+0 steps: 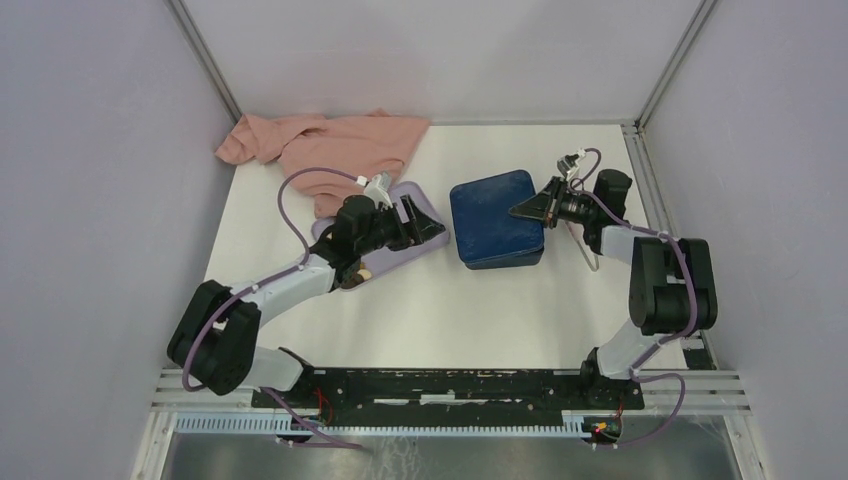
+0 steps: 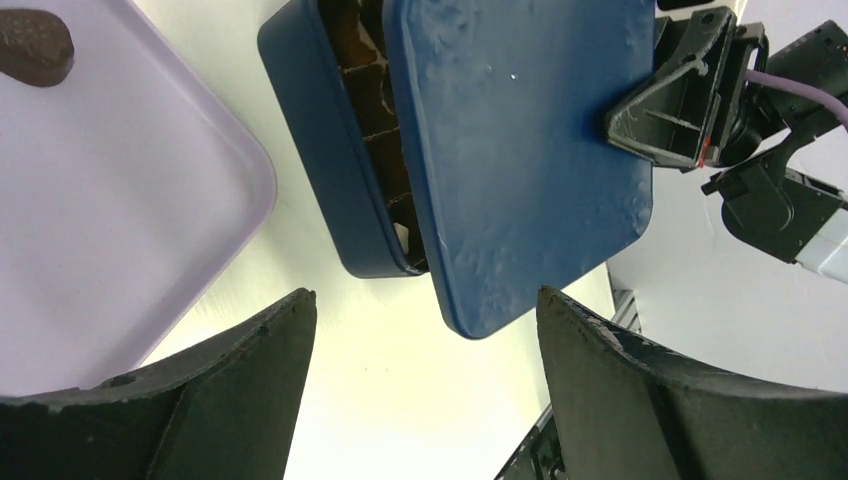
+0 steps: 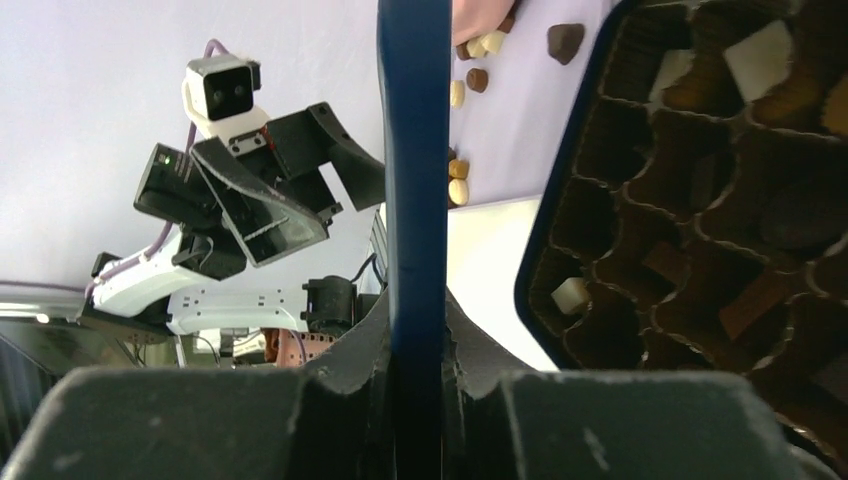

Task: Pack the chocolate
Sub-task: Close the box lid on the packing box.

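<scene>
The chocolate shows as small brown and cream pieces [image 3: 466, 82] on the lilac tray [image 3: 520, 140], and one dark piece [image 2: 35, 45] lies at the tray's corner [image 2: 130, 200]. More pieces, such as a white one [image 3: 571, 294], sit in the brown grid insert of the dark blue box [image 3: 700, 200]. My right gripper [image 3: 415, 330] is shut on the edge of the blue lid [image 3: 413, 150], which it holds slanted over the box [image 1: 505, 258]. My left gripper [image 2: 425, 305] is open and empty, over the tray's right end, beside the box [image 2: 320, 130].
A pink cloth [image 1: 325, 145] lies crumpled at the back left, partly over the tray's far end. White walls and metal frame rails close in the table on three sides. The left arm lies across the tray's near part [image 1: 395, 262].
</scene>
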Controlling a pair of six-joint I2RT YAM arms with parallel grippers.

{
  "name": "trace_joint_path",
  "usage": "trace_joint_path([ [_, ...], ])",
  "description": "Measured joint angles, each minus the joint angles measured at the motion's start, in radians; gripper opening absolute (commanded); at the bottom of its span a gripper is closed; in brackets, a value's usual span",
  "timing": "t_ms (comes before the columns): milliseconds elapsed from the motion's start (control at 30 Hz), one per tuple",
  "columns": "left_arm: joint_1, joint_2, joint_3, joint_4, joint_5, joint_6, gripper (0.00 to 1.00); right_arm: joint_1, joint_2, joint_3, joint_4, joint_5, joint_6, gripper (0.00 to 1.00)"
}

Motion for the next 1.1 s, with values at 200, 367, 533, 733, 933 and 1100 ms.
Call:
trace_joint_path([
  [200,-0.014,0.063,0.000,0.002,-0.016,0.001,0.85,0.000,0.102,0.018,0.033,0.029,0.016,0.00],
  [367,-0.031,0.126,0.015,0.002,-0.024,0.002,0.84,0.000,0.144,0.077,0.011,0.032,-0.018,0.00],
  [533,-0.047,0.180,0.050,0.002,-0.025,0.006,0.81,-0.004,0.176,0.163,-0.104,0.034,-0.139,0.00],
  [733,-0.063,0.240,0.091,0.002,-0.026,0.007,0.77,-0.018,0.185,0.172,-0.228,0.031,-0.224,0.00],
  [933,-0.083,0.285,0.129,0.000,-0.027,0.007,0.74,-0.021,0.189,0.172,-0.263,0.025,-0.241,0.00],
  [1100,-0.093,0.318,0.173,-0.001,-0.027,0.007,0.68,-0.022,0.189,0.162,-0.231,0.040,-0.216,0.01],
])
